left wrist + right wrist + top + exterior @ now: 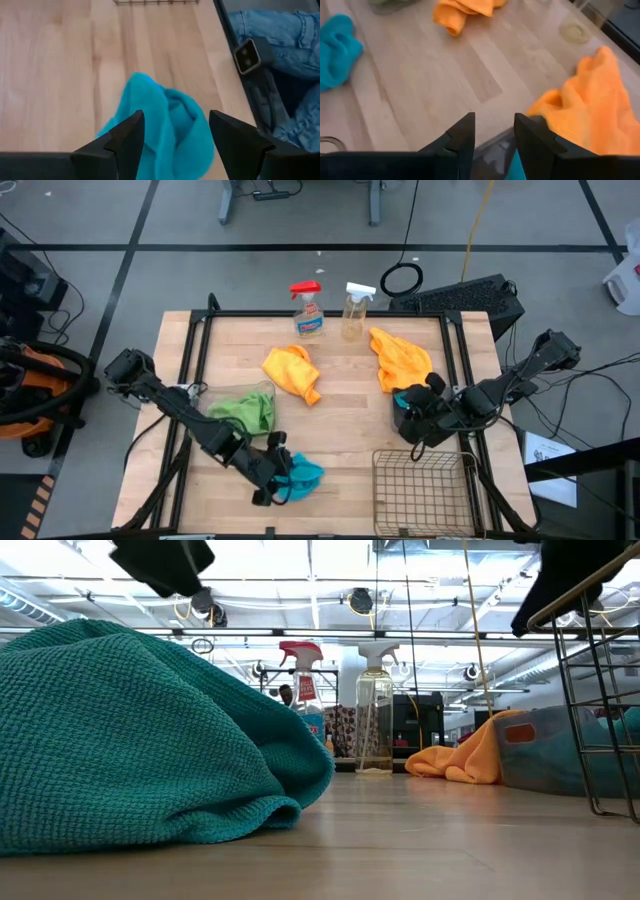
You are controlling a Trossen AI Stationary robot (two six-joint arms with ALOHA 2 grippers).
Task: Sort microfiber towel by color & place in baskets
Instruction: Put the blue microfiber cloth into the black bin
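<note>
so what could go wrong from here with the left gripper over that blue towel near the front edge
The left gripper is open around the turquoise towel, which lies close to the table's front edge; a loose pinch could drag it off. The wire basket stands nearby, so a hanging corner might snag on its rim. The right gripper hovers at the dark bin beside an orange towel, so both arms could crowd that side.

Wooden table (340, 415) with towels (292, 370), baskets (422, 488), bottles (308, 310)
</note>
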